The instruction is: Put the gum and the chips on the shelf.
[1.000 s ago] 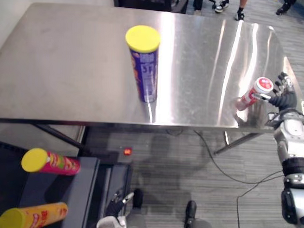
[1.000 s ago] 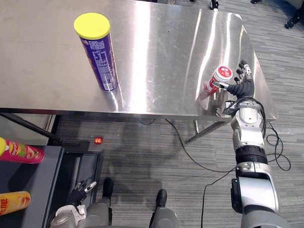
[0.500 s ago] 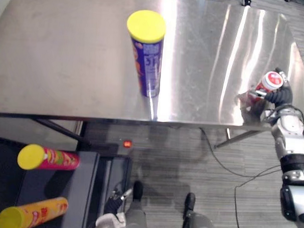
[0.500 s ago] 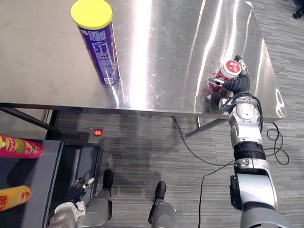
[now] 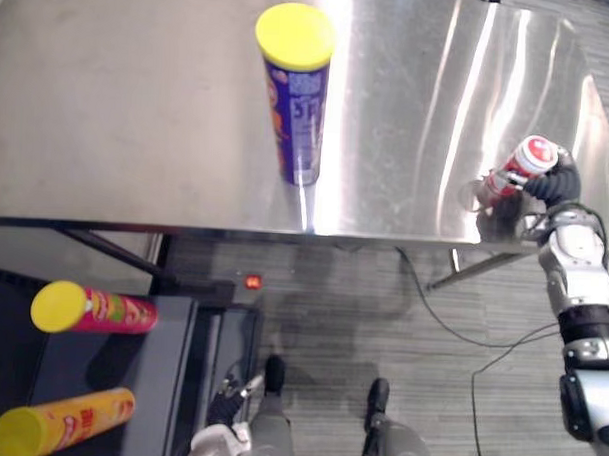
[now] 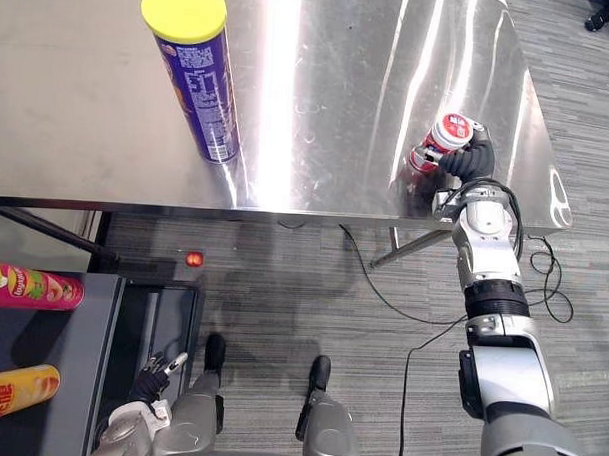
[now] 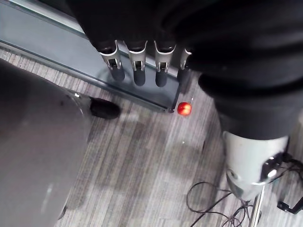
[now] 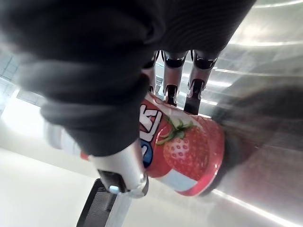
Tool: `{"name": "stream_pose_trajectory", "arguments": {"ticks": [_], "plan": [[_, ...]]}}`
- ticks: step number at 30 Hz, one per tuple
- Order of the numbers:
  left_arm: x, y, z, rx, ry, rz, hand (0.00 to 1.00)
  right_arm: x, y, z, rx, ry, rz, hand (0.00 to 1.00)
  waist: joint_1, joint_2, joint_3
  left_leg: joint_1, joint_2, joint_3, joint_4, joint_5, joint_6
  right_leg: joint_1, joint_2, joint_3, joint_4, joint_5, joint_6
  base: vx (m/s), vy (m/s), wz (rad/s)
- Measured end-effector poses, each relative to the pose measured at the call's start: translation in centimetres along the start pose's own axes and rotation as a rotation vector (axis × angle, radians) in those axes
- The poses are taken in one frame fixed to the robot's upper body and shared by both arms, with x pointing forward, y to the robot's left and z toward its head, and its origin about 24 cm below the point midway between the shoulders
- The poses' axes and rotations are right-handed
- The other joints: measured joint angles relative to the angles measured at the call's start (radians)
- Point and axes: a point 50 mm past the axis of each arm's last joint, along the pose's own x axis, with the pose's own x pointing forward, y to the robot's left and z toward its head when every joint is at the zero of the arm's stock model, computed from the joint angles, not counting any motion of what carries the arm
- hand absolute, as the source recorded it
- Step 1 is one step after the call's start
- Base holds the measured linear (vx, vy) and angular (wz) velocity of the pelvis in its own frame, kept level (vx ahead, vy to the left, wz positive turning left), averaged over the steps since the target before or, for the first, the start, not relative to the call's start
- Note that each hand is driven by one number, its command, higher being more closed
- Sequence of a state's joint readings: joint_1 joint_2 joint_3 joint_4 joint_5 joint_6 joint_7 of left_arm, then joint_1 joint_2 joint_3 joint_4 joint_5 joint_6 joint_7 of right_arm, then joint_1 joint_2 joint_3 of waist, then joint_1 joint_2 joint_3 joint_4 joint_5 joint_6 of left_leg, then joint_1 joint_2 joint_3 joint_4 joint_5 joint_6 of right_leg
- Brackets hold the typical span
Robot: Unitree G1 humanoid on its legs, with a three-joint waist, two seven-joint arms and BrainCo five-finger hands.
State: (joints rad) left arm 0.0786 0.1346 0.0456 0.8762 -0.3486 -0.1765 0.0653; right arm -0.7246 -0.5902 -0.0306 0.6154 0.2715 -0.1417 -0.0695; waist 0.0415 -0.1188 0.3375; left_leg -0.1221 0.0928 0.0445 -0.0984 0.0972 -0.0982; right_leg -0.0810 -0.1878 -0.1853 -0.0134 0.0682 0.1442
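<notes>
The left hand (image 7: 138, 66) hangs with straight fingers above the shelf unit's grey lower tray, near a small red light (image 7: 184, 109)

1. The right arm (image 6: 484, 249) is made of rounded silver-grey segments, with black bands at the joints;
2. The right hand (image 6: 471, 160) wears a dark ribbed cover;
3. The left hand (image 7: 138, 66) has silver fingers with dark tips, under the same dark cover.
</notes>
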Motion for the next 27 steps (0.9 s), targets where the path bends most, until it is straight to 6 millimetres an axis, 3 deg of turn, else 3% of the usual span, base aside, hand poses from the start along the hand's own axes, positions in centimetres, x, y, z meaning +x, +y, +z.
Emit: {"name": "stream_pose_trajectory", "arguments": {"ticks": [5, 11, 19, 23, 27], "plan": [[0.0, 0.0, 0.0, 0.002, 0.000, 0.005, 0.00, 0.0, 0.0, 2.3, -0.056, -0.106, -0.041, 1.00, -0.003, 0.003, 0.002, -0.001, 0.001, -0.002, -0.001, 0.003, -0.002, 0.000, 0.001, 0.000, 0.000, 0.000, 0.000, 0.00, 0.000, 0.00], [0.0, -0.1, 0.1, 0.034, -0.008, -0.001, 0.00, -0.6, -1.8, 5.7, -0.152, -0.273, -0.185, 1.00, -0.004, 0.004, 0.002, 0.000, 0.003, -0.009, 0.002, 0.012, -0.002, 0.004, 0.002, -0.001, 0.002, 0.000, 0.000, 0.00, 0.000, 0.00], [0.0, -0.3, -0.2, 0.073, 0.007, 0.001, 0.00, -2.1, -2.1, 8.6, -0.225, -0.430, -0.270, 1.00, -0.009, 0.016, -0.006, 0.041, 0.018, -0.023, -0.004, 0.015, -0.008, 0.053, 0.016, -0.012, 0.000, -0.003, -0.001, -0.03, -0.009, 0.04], [-0.2, -0.6, -0.8, 0.125, 0.038, -0.011, 0.00, -3.3, -1.8, 8.2, -0.307, -0.449, -0.256, 1.00, -0.010, 0.028, -0.049, 0.045, 0.019, -0.035, -0.004, 0.018, -0.011, 0.067, 0.017, -0.031, -0.001, -0.025, 0.002, -0.04, -0.023, 0.10], [-0.4, -0.4, -1.8, 0.166, 0.076, -0.012, 0.00, -5.2, -0.8, 6.5, -0.377, -0.427, -0.229, 1.00, -0.011, 0.044, -0.112, 0.067, 0.031, -0.061, -0.004, 0.024, -0.022, 0.103, 0.030, -0.056, 0.001, -0.048, 0.001, -0.03, -0.049, 0.15]]}}
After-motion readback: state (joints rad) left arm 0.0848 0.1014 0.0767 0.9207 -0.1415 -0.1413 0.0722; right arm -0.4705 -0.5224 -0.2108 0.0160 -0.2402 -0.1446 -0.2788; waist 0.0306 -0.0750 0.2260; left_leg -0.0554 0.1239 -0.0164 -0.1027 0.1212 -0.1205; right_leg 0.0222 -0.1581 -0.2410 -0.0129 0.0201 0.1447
